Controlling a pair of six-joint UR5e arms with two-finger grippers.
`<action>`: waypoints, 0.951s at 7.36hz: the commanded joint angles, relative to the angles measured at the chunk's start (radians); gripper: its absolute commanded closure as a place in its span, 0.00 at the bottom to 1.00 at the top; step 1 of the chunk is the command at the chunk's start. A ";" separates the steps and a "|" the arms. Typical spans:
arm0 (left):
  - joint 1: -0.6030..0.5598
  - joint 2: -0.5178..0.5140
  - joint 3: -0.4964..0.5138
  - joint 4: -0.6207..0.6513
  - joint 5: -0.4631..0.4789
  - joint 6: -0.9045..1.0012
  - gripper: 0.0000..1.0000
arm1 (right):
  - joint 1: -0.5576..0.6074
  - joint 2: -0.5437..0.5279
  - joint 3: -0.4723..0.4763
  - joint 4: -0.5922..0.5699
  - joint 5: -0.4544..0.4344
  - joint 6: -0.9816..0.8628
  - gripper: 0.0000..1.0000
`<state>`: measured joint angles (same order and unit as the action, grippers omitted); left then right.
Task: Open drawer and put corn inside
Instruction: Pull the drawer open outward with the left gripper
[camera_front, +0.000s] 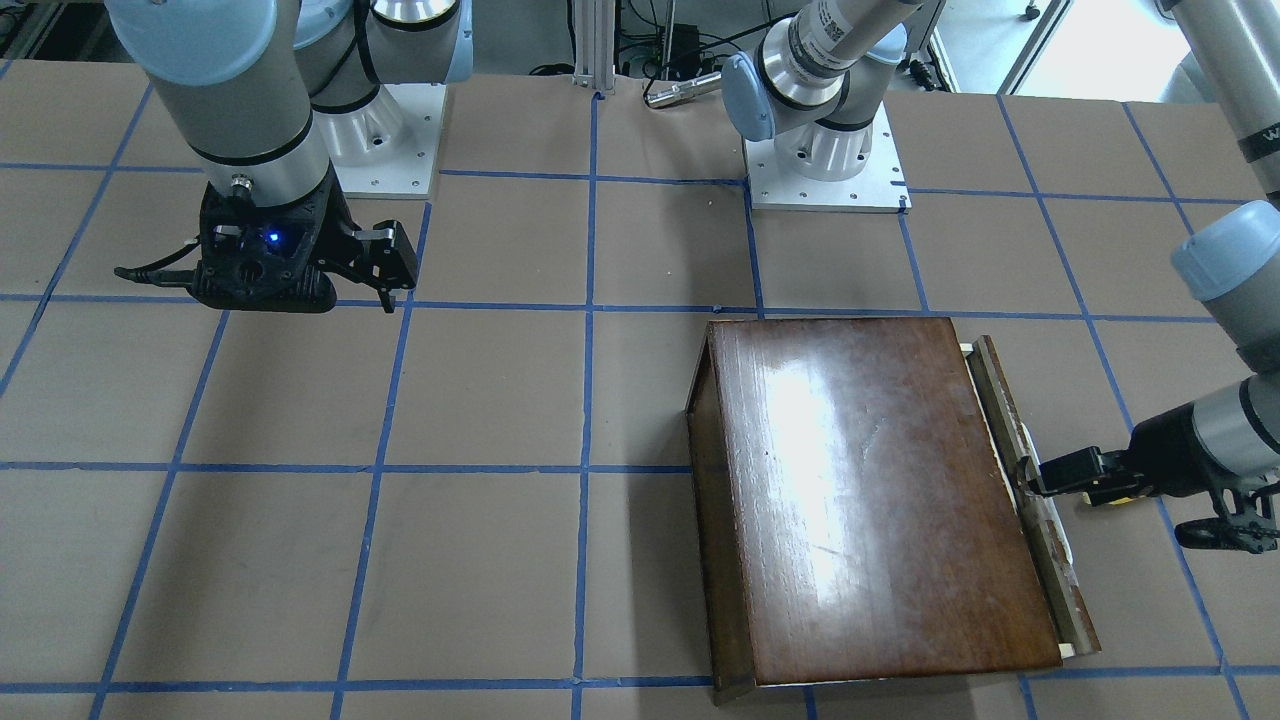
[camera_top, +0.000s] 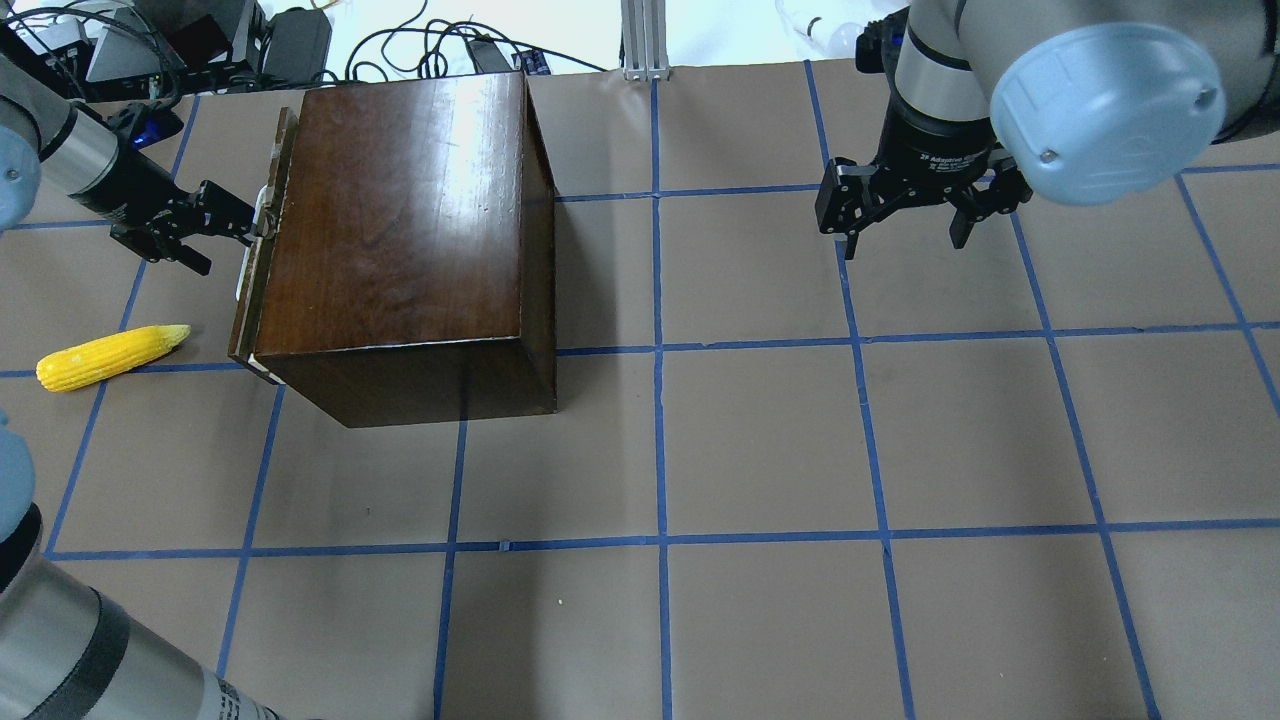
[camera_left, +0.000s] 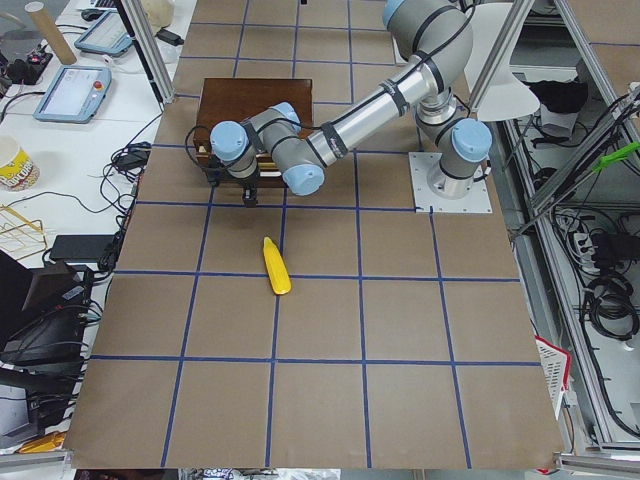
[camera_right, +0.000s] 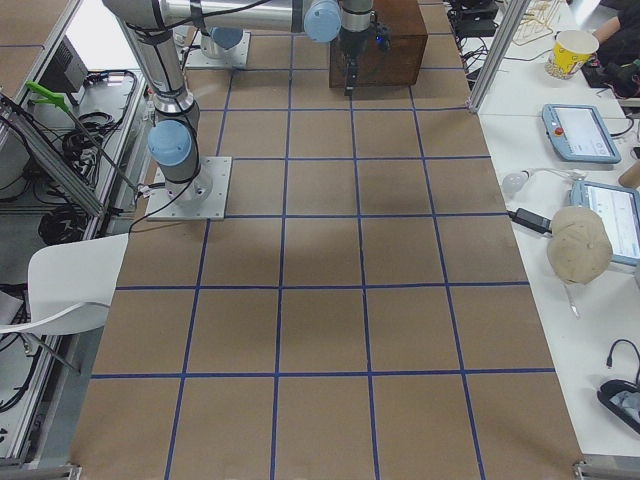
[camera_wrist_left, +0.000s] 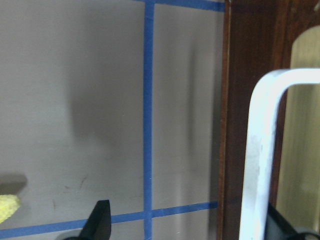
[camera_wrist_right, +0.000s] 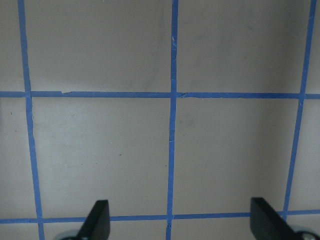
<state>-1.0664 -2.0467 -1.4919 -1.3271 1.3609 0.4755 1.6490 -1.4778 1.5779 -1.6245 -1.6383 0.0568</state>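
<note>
Far-left corner of table: left claw released, fingers spread around white handle of drawer. The corn lies by the left edge. The right claw is released; white lettering too small to read.

Robotics lab, two arms at a test table.
The arm bases are bolted through metal plates onto a table papered brown and gridded with blue tape, with aluminium framing, teach pendants and tangled cables alongside.
</note>
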 joint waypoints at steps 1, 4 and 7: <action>0.005 0.000 -0.001 0.008 0.020 0.000 0.00 | 0.000 -0.001 0.001 -0.002 0.000 0.000 0.00; 0.031 0.003 0.001 0.011 0.021 0.002 0.00 | 0.000 -0.001 0.001 0.000 0.000 0.000 0.00; 0.048 0.005 -0.001 0.011 0.021 0.022 0.00 | 0.000 -0.001 0.001 0.000 0.000 0.000 0.00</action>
<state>-1.0270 -2.0426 -1.4919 -1.3162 1.3819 0.4942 1.6490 -1.4778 1.5784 -1.6245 -1.6383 0.0568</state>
